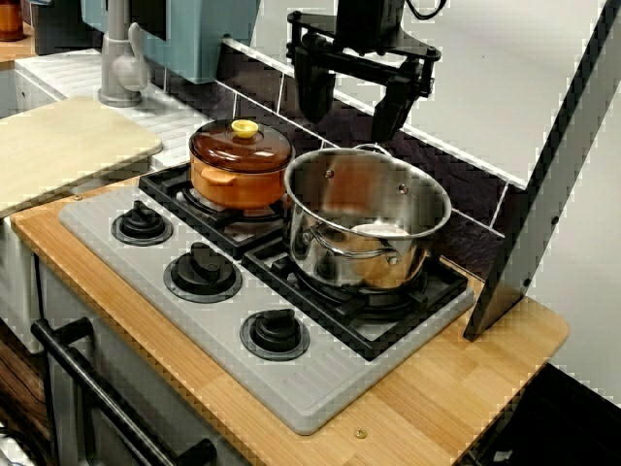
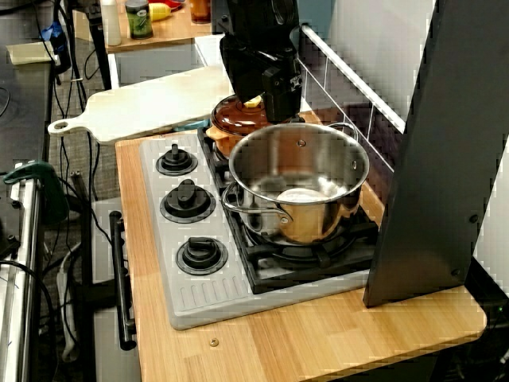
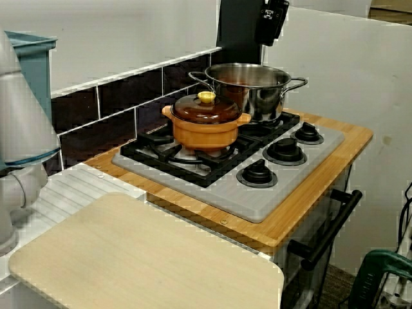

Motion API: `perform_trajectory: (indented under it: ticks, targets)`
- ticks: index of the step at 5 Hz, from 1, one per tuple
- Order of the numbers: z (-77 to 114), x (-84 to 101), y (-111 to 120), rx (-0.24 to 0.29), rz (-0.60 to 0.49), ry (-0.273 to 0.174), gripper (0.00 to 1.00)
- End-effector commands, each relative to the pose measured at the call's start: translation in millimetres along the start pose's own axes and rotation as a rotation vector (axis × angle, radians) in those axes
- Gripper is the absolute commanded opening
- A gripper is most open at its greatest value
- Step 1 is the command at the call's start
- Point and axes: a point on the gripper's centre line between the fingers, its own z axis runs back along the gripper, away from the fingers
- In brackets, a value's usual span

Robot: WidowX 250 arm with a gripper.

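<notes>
Your claw [image 1: 354,102] is hanging open above the back of the stove, with its 2 black fingers [image 1: 315,92] standing well apart and gripping nothing. In the view from the front, it is hovering over the back rim of the steel pot [image 1: 367,199] without touching it. The steel pot is sitting on the right burner of the grey hob [image 1: 320,388]. Something pale is lying inside it, and I cannot tell what. Just beside it, the orange pot [image 1: 238,175] is standing on the left burner with its brown lid [image 1: 241,144] on. I cannot tell whether the 2 pots are touching. 3 black knobs [image 1: 203,272] are sitting along the hob's front. A pale cutting board [image 1: 58,146] is lying further left.
</notes>
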Motion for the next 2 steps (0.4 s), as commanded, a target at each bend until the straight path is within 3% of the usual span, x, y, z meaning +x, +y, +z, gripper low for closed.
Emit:
perform_trajectory:
  ticks: [1,2]
  targets:
    - [37.4,4.8,35,-0.033,0.054,-0.061,1.0]
    - [34.5,-6.9,60,0.001,0.036,-0.109,1.0]
